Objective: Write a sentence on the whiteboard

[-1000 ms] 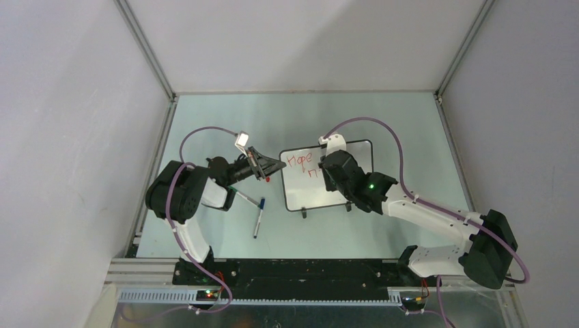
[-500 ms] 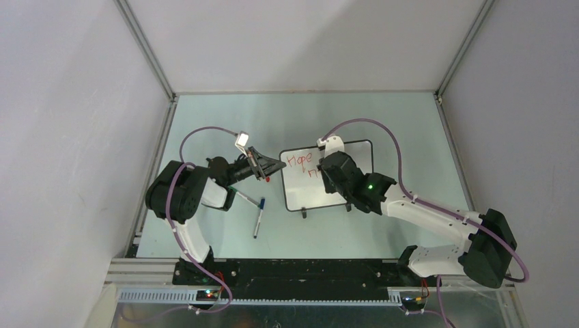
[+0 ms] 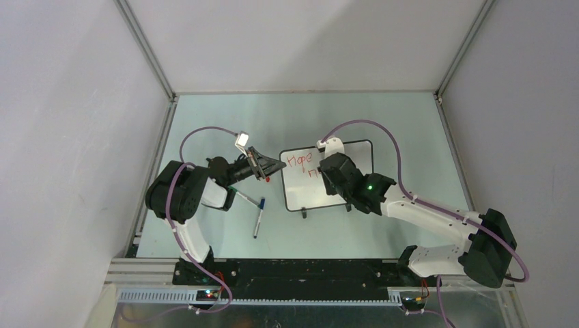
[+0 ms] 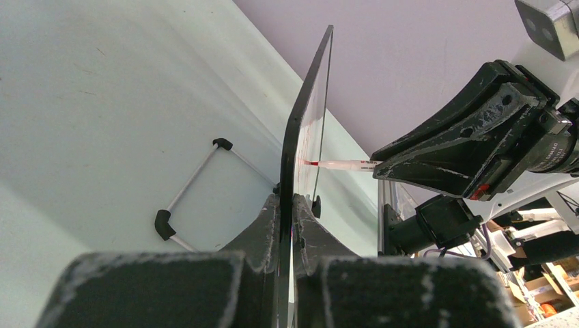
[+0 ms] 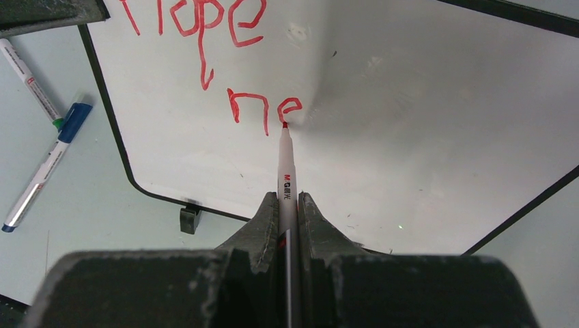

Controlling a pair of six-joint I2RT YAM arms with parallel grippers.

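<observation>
Squarely on the pale green table (image 3: 218, 123) sits the whiteboard (image 3: 307, 197), its long axis running left to right and its face turned up toward the arms. The left gripper (image 4: 287, 205) is clamped on the board's left edge — most likely to brace it against the pen's push. The right gripper (image 5: 287, 201) is clenched on a red marker (image 5: 287, 171), which lies along the fingers' line, tip pointing away onto the board. That tip touches the unfinished "e" in the "ne" of the sentence (image 5: 202, 61) — "Hope" stands above it.
</observation>
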